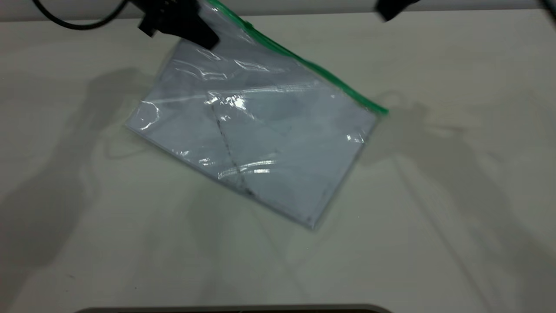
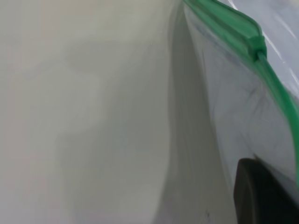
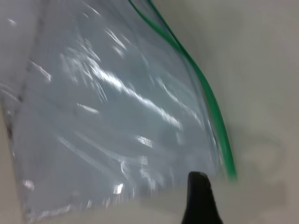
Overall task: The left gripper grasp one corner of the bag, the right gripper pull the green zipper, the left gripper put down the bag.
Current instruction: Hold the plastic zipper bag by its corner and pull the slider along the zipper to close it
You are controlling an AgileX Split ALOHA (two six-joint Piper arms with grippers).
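Note:
The bag is a clear pouch holding a white sheet with a dark diagonal line. It lies slanted on the table, its far left corner raised. The green zipper runs along its far edge. My left gripper is shut on that raised corner where the green strip ends. In the left wrist view one black finger presses the plastic, and the darker slider tab sits on the strip close by. My right gripper hovers at the far right, apart from the bag. The right wrist view shows a part of it near the zipper's other end.
The pale table extends around the bag on all sides. A black cable loops at the far left. A dark rim runs along the near edge.

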